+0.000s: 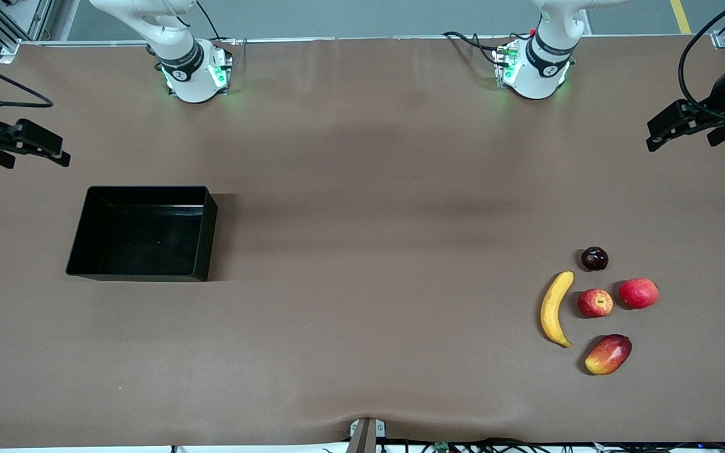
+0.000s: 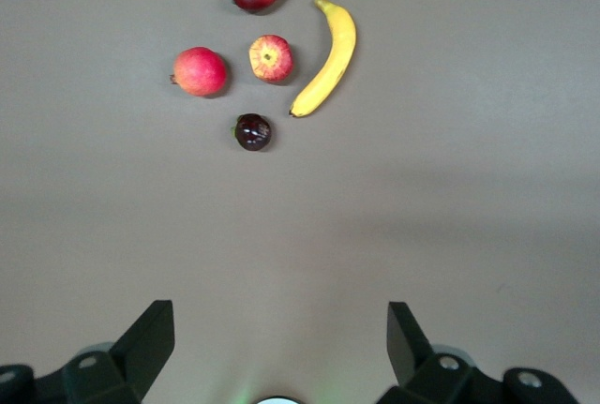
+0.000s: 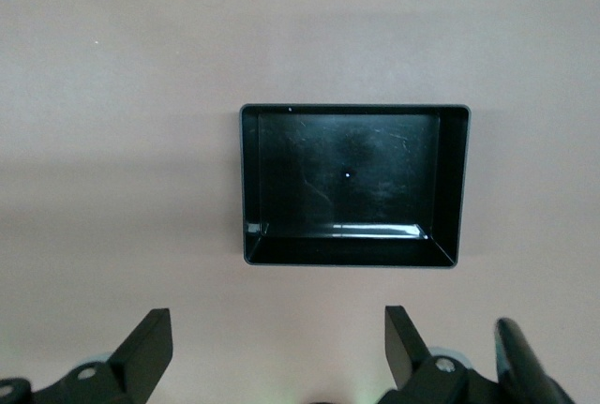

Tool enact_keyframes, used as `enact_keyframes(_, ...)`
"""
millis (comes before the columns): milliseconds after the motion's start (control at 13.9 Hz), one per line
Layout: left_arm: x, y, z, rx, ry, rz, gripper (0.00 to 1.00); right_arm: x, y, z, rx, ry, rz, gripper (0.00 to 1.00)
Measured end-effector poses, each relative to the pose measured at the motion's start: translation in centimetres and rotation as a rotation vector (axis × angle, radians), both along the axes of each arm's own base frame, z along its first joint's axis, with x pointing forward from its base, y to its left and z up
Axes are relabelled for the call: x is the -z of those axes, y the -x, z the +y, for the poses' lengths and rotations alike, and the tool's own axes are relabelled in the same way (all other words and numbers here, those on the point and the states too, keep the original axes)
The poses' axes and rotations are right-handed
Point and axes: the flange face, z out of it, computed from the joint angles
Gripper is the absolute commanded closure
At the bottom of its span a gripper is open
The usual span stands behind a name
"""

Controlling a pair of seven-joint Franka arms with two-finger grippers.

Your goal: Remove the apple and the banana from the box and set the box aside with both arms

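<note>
Five fruits lie together on the brown table (image 1: pixel 362 157) toward the left arm's end, and the box (image 1: pixel 85 239) stands well apart from them toward the right arm's end; the box is empty, so the pictures do not agree with the task sentence, which wants the fruit taken out of it; taking the apple (image 1: pixel 595 302) as landmark, the banana (image 1: pixel 556 308) lies just beside it on the box's side, not touching, with its long axis running from nearer the front camera to farther from it and its curve open toward the apple; a pinkish-red fruit (image 1: pixel 638 293) is just beside the apple on its side away from the box, a dark round fruit (image 1: pixel 594 258) is farther from the front camera than the apple, and a mango (image 1: pixel 608 354) is nearer to it; the left gripper (image 1: pixel 668 129) hangs in the air at the table's edge on its own end, released, with jaws wide; the right gripper (image 1: pixel 41 148) hangs over the table close to the box, also released and wide; I judge the left arm the nearer one to the fruit and the right arm the nearer one to the box; the box is glossy black plastic, rectangular, with low straight walls; the apple is small, round and smooth, red with a yellow patch at the stem; the banana is long, curved and yellow with a darker tip; the table cover looks matte and a little wrinkled
</note>
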Motion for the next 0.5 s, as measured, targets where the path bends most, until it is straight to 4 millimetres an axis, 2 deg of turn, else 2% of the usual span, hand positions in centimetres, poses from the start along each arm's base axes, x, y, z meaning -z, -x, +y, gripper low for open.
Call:
enact_keyframes(143,-0.1,0.0,-0.1,0.000,0.012,-0.001,0.00,-0.1,0.5,0.7,-0.011,0.001,-0.006,0.00)
enact_keyframes(502,-0.1,0.0,-0.1,0.000,0.012,-0.001,0.00,0.6,1.8,0.1,-0.002,0.005,-0.015,0.00)
